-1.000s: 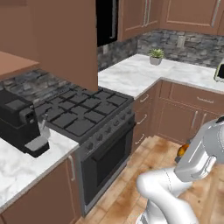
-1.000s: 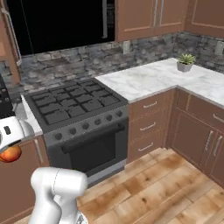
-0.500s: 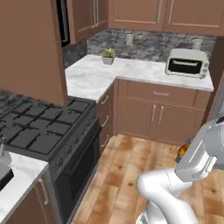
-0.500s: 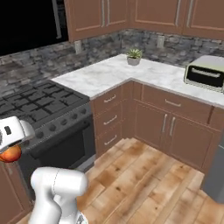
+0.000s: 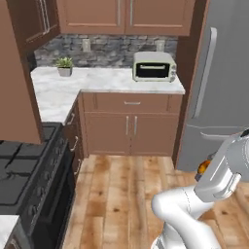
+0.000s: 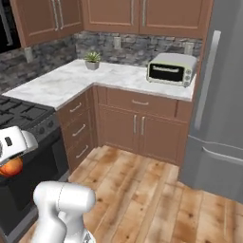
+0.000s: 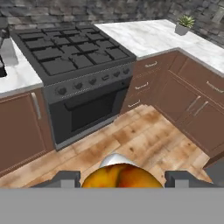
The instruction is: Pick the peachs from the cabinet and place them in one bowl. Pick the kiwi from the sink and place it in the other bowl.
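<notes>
Jaws: clamped on round yellow-orange, red-blushed peach (image 7: 120, 176) | peach seated between the finger tips | no bowl sighted; heading undetermined

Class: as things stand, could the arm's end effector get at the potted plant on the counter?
Probably not: the end effector already grips a peach, and the potted plant sits far across the floor on the corner counter.

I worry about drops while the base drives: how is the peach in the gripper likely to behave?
The peach is round and smooth, so it would probably roll if it slipped out. It sits between the two fingertips of the gripper, touching at just two sides, so a jolt might twist it. It looks small, likely light.
</notes>
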Robot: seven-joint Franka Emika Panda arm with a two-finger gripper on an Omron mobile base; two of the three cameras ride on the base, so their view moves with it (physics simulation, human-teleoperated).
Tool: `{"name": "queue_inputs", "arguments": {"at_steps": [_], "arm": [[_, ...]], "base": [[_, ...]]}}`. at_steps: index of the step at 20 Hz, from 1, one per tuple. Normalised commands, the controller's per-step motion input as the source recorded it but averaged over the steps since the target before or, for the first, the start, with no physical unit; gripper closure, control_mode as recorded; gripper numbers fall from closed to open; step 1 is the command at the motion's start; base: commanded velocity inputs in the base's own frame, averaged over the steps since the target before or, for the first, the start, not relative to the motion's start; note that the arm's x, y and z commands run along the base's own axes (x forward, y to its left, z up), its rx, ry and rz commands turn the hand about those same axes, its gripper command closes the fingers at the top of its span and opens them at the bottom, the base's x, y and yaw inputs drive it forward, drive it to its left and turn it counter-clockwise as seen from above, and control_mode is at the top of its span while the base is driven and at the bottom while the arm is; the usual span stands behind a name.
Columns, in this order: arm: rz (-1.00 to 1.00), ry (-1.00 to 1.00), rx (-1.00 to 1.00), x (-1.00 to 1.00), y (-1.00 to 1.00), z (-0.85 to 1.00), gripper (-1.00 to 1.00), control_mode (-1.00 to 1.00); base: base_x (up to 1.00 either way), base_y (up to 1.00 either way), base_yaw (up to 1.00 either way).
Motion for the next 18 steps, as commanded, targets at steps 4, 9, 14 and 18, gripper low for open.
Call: {"name": "queue_inputs", "arguments": {"at_steps": [4,9,14,18], "arm": [[0.00,0.00,0.00,0.00,0.00,0.00,1.00,1.00],[0.00,0.00,0.00,0.00,0.00,0.00,1.00,1.00],[0.00,0.00,0.00,0.00,0.00,0.00,1.00,1.00],[0.00,0.00,0.00,0.00,0.00,0.00,1.00,1.00]], "base": [[0.00,0.00,-0.50],[0.01,0.00,-0.50],[0.01,0.00,-0.50],[0.04,0.00,-0.49]]}}
